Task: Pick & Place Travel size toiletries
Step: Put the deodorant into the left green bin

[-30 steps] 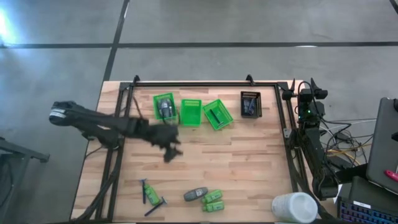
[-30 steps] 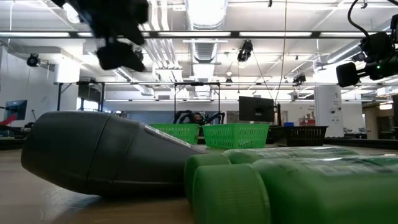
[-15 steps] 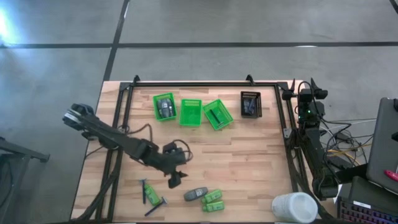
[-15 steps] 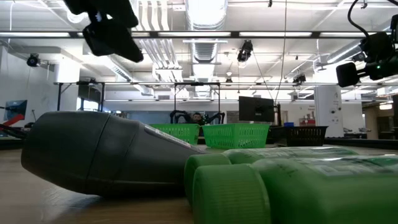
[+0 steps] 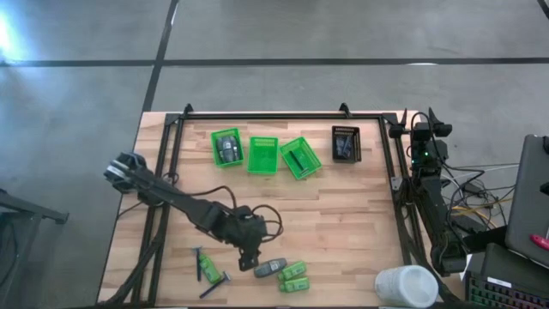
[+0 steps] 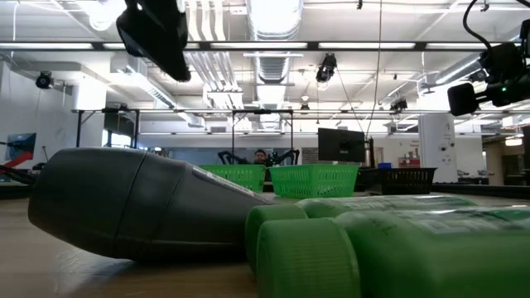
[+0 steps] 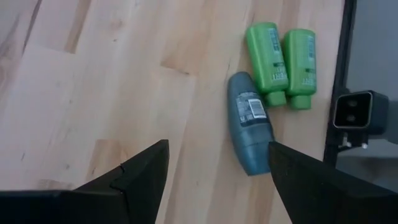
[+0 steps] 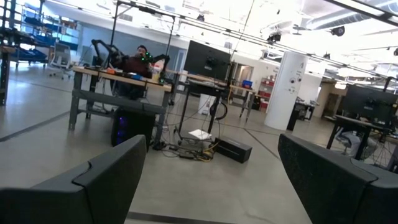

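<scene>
From above, we see the dark grey tube (image 5: 269, 268) lying at the table (image 5: 343, 215) near edge, long axis along that edge, two green bottles (image 5: 293, 276) beside it. The left claw (image 5: 248, 257), moved nearer since half a second ago, hangs just beside it, fingers wide and empty. At the left wrist, the tube (image 7: 247, 122) lies between the fingers (image 7: 143, 174). The right claw (image 8: 211, 180) waits spread, off the table.

grey tube (image 7: 249, 124) flat beside two green bottles (image 7: 281, 63)
</scene>
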You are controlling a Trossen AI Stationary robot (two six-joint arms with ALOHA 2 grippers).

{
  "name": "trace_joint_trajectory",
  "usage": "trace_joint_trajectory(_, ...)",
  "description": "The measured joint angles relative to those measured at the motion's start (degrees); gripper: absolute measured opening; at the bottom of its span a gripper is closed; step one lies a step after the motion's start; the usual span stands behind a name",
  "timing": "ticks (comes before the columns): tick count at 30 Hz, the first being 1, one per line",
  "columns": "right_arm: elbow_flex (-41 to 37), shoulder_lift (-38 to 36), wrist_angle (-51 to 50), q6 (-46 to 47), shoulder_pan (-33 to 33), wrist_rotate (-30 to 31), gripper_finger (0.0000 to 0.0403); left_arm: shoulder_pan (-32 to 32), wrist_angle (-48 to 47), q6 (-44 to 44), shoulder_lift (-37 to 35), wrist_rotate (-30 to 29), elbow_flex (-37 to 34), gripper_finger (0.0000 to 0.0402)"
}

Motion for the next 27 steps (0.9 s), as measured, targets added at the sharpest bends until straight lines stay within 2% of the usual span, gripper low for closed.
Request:
trace_joint_trajectory(4, -0.01, 0.02, 0.02, 0.00, 0.01, 0.01, 0.0364, -1.13, 0.03, 1.86, 0.03, 0.47, 0.87, 0.0273)
trace_joint_trajectory(8, -0.02, 0.02, 0.02, 0.00, 0.00, 0.02, 0.0363, -1.26, 3.67, -0.80, 0.65, 0.72, 1.02, 0.0273)
trace_joint_trajectory(16, -0.02, 0.02, 0.02, 0.00, 0.02, 0.00, 0.0364, -3.30, 6.02, 2.07, 7.98, 0.67, 3.86, 0.0273)
trace_joint_trajectory(19, 0.00, 0.02, 0.00, 0.00, 0.02, 0.00, 0.0364, -3.90, 3.94, 4.30, 11.43, 0.03, 7.66, 0.0273)
trace_joint_trajectory(27, -0.01, 0.02, 0.00, 0.00, 0.01, 0.00, 0.0364, -3.96, -8.73, 6.82, 19.92, -0.70, 19.89, 0.0273)
